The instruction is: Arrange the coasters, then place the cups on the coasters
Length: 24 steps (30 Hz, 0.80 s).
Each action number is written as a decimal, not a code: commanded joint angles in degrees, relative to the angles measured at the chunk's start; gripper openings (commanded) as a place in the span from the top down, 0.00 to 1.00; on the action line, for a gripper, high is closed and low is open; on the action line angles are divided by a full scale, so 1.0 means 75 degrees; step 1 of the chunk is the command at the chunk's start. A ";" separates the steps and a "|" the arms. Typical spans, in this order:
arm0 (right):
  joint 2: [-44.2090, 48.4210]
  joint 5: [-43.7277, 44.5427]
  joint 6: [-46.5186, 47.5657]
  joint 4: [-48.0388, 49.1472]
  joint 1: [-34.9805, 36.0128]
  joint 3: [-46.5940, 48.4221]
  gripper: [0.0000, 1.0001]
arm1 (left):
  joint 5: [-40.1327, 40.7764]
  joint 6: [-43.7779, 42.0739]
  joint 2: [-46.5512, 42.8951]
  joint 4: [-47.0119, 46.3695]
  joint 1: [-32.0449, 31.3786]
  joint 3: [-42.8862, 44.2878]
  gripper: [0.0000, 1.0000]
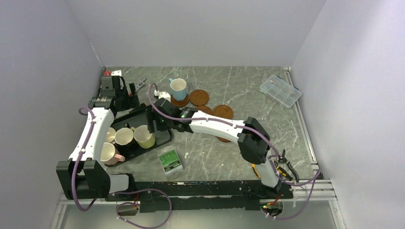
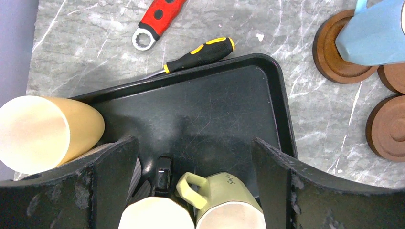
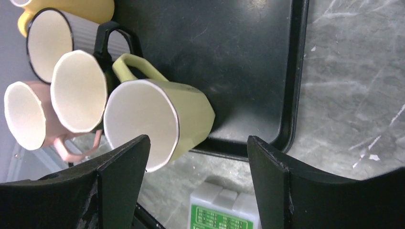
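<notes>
One light-blue ceramic mug (image 1: 178,88) is sitting on a round reddish-brown coaster (image 1: 180,101) toward the table's far edge. Five mugs (image 3: 76,90) are waiting on the black tray (image 1: 165,138). The left gripper (image 2: 195,143) and right gripper (image 3: 198,140) are gaping, empty.

Grey marbled bench (image 1: 215,157), cluttered.
On it: black tray (image 2: 215,109), brown coasters (image 1: 199,97), clear organiser box (image 1: 281,90), green-labelled box (image 1: 170,161), screwdriver (image 2: 200,54), red-handled spanner (image 2: 155,21).

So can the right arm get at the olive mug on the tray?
Probably yes. The right gripper hangs open just above the olive mug, with bare tray on one side; the neighbouring mug close on its other side may crowd a finger.
</notes>
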<state>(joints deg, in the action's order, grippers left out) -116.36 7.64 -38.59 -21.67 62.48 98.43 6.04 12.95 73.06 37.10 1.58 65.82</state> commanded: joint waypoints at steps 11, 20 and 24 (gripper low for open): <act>-0.0955 0.0263 0.0120 -0.0765 0.0227 0.1121 0.54 | 0.0120 0.0031 -0.0155 -0.0225 0.0128 0.0186 0.08; -0.0487 0.0685 0.0204 -0.0786 0.0146 0.0815 0.92 | 0.0106 0.0041 -0.0112 -0.0248 0.0140 0.0159 0.08; -0.0063 0.0888 0.0355 -0.0784 0.0126 0.0733 1.00 | 0.0167 0.0079 -0.0159 -0.0253 0.0140 0.0153 0.08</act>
<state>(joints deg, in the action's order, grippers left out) -123.81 11.20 -37.19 -28.32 63.66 104.09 6.35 12.97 73.06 37.08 2.35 65.82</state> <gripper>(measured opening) 0.050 0.921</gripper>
